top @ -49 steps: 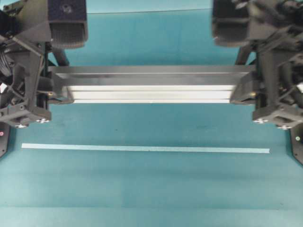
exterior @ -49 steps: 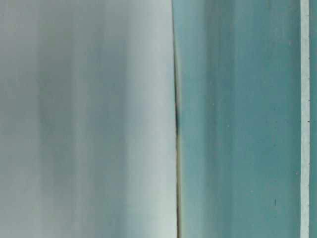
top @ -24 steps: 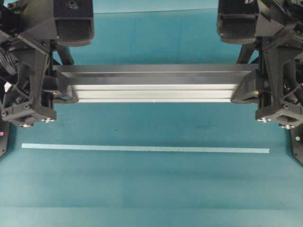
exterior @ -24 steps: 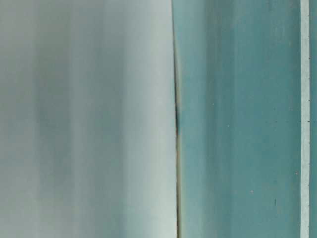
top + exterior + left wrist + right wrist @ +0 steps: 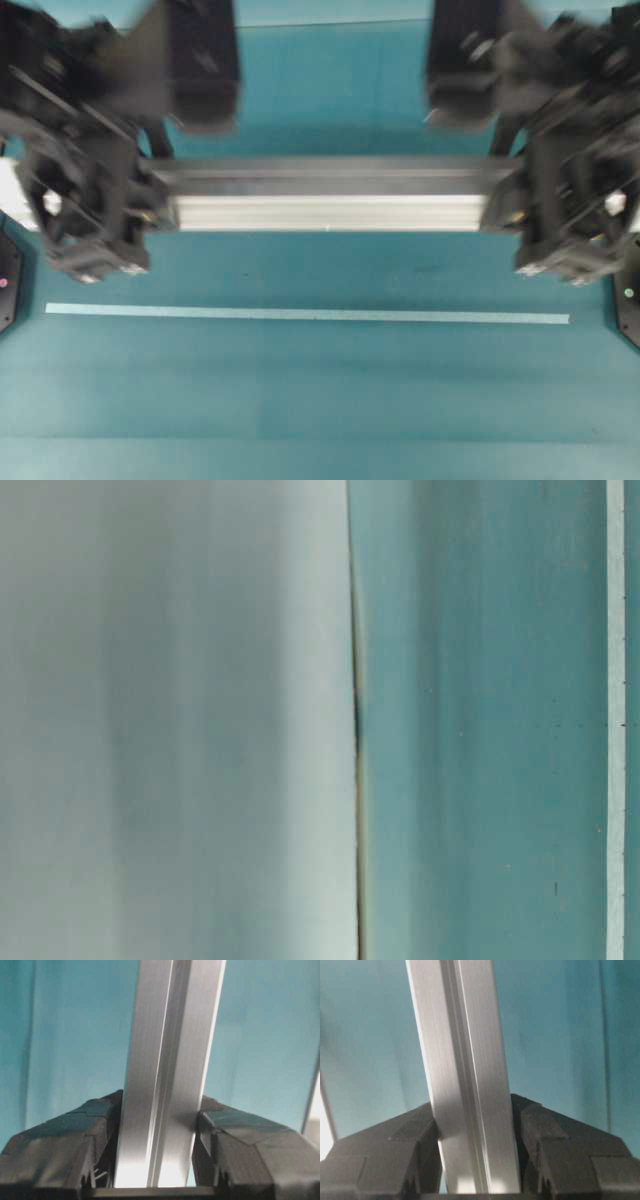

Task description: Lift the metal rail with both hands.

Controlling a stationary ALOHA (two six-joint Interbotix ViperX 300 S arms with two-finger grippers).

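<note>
- Metal rail (image 5: 330, 195): a silvery grooved aluminium bar lying level across the upper middle of the overhead frame, spanning from the left end effector to the right one, above the teal surface (image 5: 320, 390).
- Left end effector (image 5: 150, 205): at the left edge of the overhead frame, black and motion-blurred, at the rail's left end. In the left wrist view its two black fingers (image 5: 75, 1135) press against opposite sides of the rail (image 5: 167, 1085), partly closed and clamped on it, with teal surface (image 5: 75, 1035) showing behind.
- Flat pale strip (image 5: 305, 315): a thin, longer band lying on the surface in the lower middle of the overhead frame, parallel to the rail and well apart from it, touched by neither end effector. It also shows as a pale line near the right edge of the table-level view (image 5: 616, 720).
- Table-level view: the left half is a blurred pale grey mass too close to identify; the right half is teal surface (image 5: 480, 730).
- Right end effector (image 5: 510, 205): at the right edge of the overhead frame, likewise blurred, at the rail's right end. In the right wrist view its fingers (image 5: 555, 1145) sit on both sides of the rail (image 5: 465, 1085), partly closed and gripping it.
</note>
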